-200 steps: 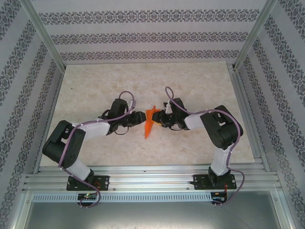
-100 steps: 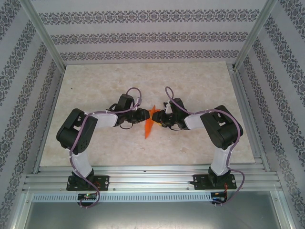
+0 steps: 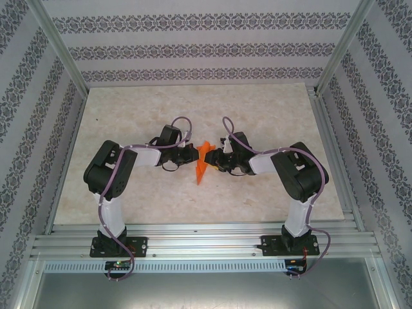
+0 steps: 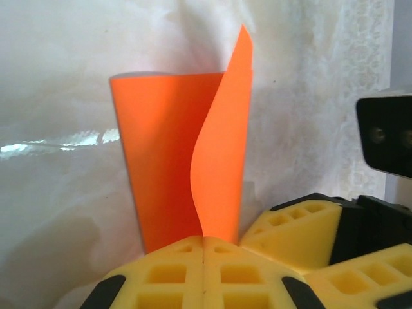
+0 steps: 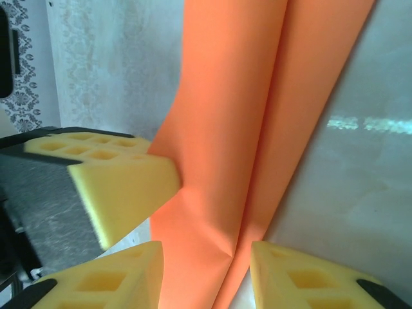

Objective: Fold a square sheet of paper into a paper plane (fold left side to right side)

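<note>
Orange paper [image 4: 174,161] sits clenched in left end effector [image 4: 203,243] (jaws flush); right end effector [image 5: 206,257] apparently straddles it, parted.

The orange paper [image 4: 168,167] looks smooth and matt, the marbled tabletop [image 3: 129,122] glossy.

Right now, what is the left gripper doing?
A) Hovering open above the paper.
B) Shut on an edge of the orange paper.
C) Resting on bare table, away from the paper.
B: the left gripper has its pads together, pinching the orange paper by its raised flap.
</note>
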Motion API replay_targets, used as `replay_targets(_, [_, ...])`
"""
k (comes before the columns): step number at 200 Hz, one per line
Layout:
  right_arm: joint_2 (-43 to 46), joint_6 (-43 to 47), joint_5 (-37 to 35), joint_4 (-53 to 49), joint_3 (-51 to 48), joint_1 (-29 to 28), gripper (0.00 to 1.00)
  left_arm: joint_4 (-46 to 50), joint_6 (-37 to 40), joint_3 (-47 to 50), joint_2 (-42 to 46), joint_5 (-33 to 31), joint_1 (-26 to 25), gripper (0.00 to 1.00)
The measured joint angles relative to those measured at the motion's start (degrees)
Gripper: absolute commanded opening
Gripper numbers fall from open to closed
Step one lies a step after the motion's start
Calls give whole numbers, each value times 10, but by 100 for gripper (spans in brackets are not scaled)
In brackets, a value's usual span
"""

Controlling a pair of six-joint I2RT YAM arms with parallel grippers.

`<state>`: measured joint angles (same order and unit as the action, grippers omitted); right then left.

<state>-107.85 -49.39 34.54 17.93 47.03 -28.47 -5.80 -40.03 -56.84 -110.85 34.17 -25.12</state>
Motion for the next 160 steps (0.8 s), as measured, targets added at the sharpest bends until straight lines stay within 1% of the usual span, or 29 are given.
replay_targets(111, [31, 50, -30, -76, 0, 5, 39, 4, 30, -26, -38, 30, 7, 1])
replay_targets(143, [32, 57, -30, -81, 0, 5, 34, 10, 38, -37, -41, 31, 7, 1])
replay_targets(151, [34, 56, -30, -81, 0, 5, 31, 10, 39, -39, -41, 31, 7, 1])
replay_targets(160, [37, 56, -30, -80, 0, 4, 30, 10, 40, -40, -42, 31, 7, 0])
